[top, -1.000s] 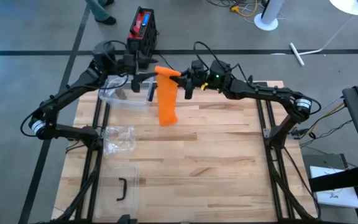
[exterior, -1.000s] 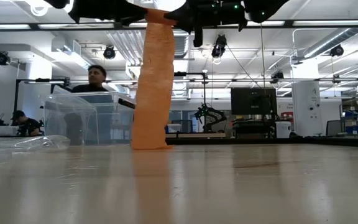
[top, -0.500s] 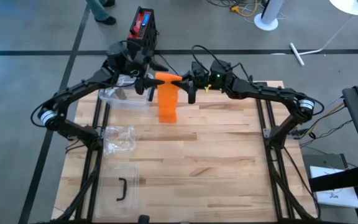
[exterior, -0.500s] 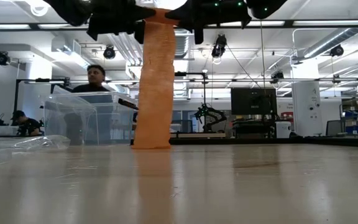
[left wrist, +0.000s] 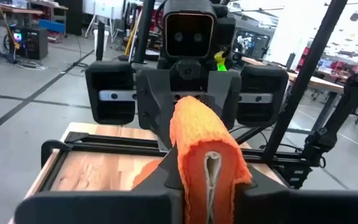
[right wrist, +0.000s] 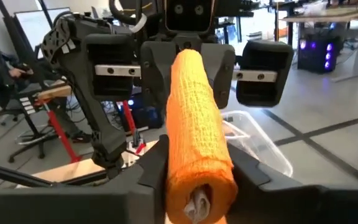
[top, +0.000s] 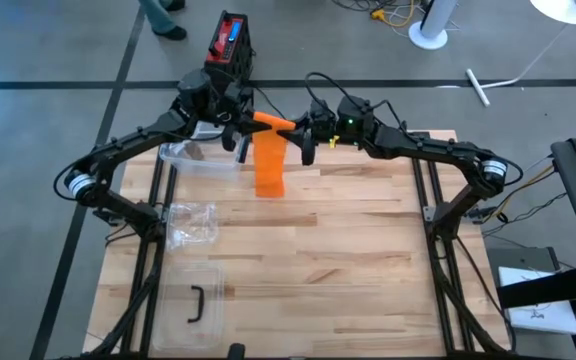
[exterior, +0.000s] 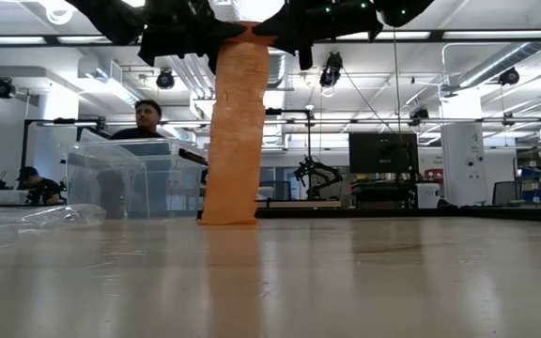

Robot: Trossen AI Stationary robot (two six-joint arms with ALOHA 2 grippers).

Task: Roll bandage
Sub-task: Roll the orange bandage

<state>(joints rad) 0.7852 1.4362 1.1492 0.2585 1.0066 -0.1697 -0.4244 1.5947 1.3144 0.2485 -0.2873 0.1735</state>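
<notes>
Holding the orange bandage (top: 270, 150) roll from both ends near the table's (top: 348, 260) 12 o'clock edge, the left fingers (left wrist: 166, 180) pinch it tight while the right fingers (right wrist: 151, 171) only hug it loosely, so it may slip and unroll.

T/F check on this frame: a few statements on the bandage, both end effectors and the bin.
1. The orange bandage hangs from its roll down to the wooden table. True; in the low view its lower end rests on the tabletop.
2. The left end effector is wide open and clear of the bandage. False; it is shut on the roll's end.
3. The right end effector holds the other end of the roll. True.
4. The clear plastic bin sits at the table's near right corner. False; it is at the far left, beside the hanging bandage.
5. The bandage is blue. False; it is orange.
</notes>
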